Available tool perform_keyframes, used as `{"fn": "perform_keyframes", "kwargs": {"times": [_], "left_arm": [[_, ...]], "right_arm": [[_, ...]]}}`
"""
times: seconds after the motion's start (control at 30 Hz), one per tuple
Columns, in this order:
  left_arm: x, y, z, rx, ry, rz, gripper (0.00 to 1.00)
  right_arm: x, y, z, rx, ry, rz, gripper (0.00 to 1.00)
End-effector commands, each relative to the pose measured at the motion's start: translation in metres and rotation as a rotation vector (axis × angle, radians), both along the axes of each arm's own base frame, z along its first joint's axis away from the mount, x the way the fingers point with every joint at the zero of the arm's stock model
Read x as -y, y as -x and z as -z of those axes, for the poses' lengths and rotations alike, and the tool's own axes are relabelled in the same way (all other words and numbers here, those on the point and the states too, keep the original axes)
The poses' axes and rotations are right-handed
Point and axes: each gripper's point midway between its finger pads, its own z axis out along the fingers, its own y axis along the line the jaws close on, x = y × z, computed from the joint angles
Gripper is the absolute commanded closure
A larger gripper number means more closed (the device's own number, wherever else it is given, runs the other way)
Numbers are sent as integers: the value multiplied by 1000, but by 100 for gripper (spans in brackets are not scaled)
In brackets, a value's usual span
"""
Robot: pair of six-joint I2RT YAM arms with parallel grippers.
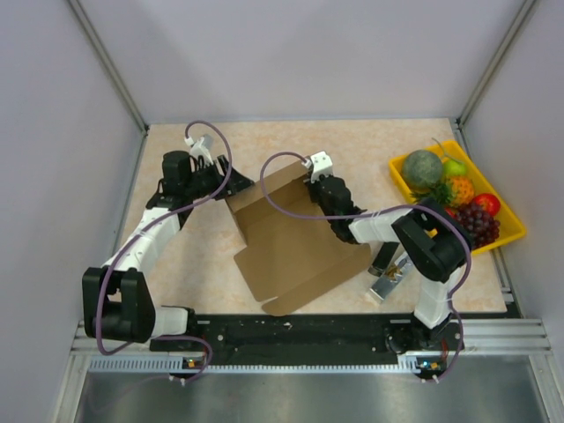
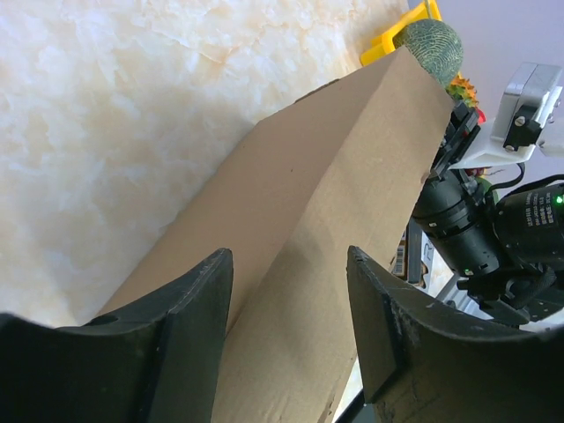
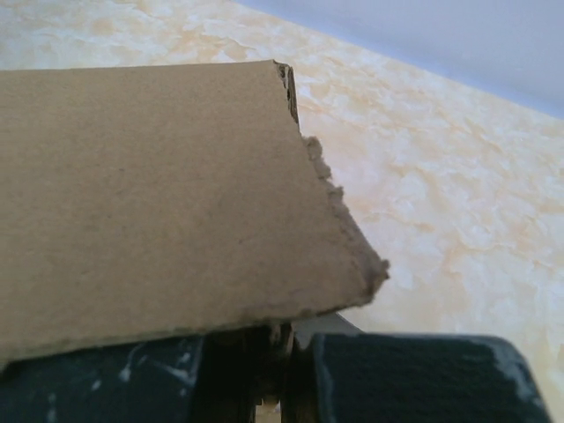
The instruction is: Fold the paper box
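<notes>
The paper box point(image 1: 291, 238) is a brown cardboard sheet, partly folded, lying mid-table with its far flap raised. My right gripper point(image 1: 310, 185) is shut on the far right corner of that flap. In the right wrist view the flap point(image 3: 159, 194) fills the left, and its lower edge is pinched in my gripper point(image 3: 282, 352). My left gripper point(image 1: 222, 182) is at the flap's far left end. In the left wrist view it point(image 2: 291, 300) is open, and the creased cardboard point(image 2: 335, 176) runs between its fingers point(image 2: 189, 317). I cannot tell whether they touch it.
A yellow tray point(image 1: 509, 231) of fruit stands at the right. A small grey object point(image 1: 386, 282) lies by the right arm's base. Grey walls close the table's left, far and right sides. The right arm point(image 2: 476, 238) shows past the flap in the left wrist view.
</notes>
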Motion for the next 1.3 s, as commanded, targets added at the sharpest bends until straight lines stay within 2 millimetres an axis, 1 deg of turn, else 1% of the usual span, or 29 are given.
{"fn": "perform_keyframes", "kwargs": {"times": [0.0,0.03,0.07,0.1,0.23,0.3,0.33,0.37,0.4,0.43,0.47,0.53,0.57,0.6,0.63,0.67,0.7,0.77,0.8,0.83,0.87,0.9,0.93,0.97,1.0,1.03,1.07,1.13,1.27], "left_arm": [[7,8,-11,51,16,45,41],[7,7,-12,55,16,45,41],[8,8,-13,59,16,48,41],[7,8,-14,63,13,50,40],[6,10,-14,71,5,53,39],[3,8,-18,94,-23,41,38],[0,9,-18,87,-36,34,37],[-6,6,-22,108,-57,18,36],[-10,4,-31,124,-67,7,34],[-15,2,-33,124,-78,-8,32],[-24,2,-37,133,-95,-26,31],[-33,-1,-49,162,-126,-55,29],[-39,3,-50,164,-157,-67,27],[-45,0,-55,178,-180,-99,27],[-47,2,-57,187,-193,-105,27],[-49,5,-62,209,-203,-110,27],[-49,8,-62,209,-206,-112,27],[-52,17,-69,243,-227,-117,27],[-54,23,-66,227,-239,-118,27],[-57,27,-66,229,-254,-129,27],[-58,35,-71,246,-268,-131,28],[-60,40,-68,238,-276,-134,28],[-61,49,-63,214,-282,-132,28],[-61,58,-71,244,-278,-134,28],[-60,65,-67,237,-274,-130,29],[-59,72,-67,235,-265,-124,29],[-53,83,-76,264,-231,-100,30],[-45,94,-77,269,-198,-64,31],[-32,115,-78,219,-108,-28,36]], "right_arm": [[-1,-9,-14,60,41,41,100],[-3,-6,-13,54,50,17,100],[-1,-5,-13,56,54,18,84],[1,-5,-14,59,50,26,77],[5,0,-8,26,53,2,60],[5,6,-10,13,54,-22,59],[4,11,-9,5,53,-38,54],[8,13,-18,14,45,-37,50],[11,20,-12,-1,54,-44,47],[13,25,-12,-8,61,-56,41],[16,30,-8,-30,78,-61,39],[30,43,-13,-44,69,-44,35],[36,50,-12,-59,69,-32,33],[47,60,-20,-54,48,-15,30],[51,66,-21,-67,23,-7,27],[52,74,-21,-87,16,-12,26],[61,83,-21,-133,24,-3,25],[68,99,-13,-241,-13,24,24],[79,114,3,-339,34,32,23],[81,123,-2,-374,-8,39,20],[91,129,3,-433,-24,58,19],[86,142,9,-522,-63,-15,16],[92,156,11,-594,-101,-16,10],[107,155,14,-632,-137,13,10],[100,167,15,-692,-184,-69,10],[106,174,19,-746,-191,-60,9],[115,171,15,-751,-221,-32,10],[119,173,14,-758,-244,-38,9],[129,164,22,-840,-300,-9,9]]}}
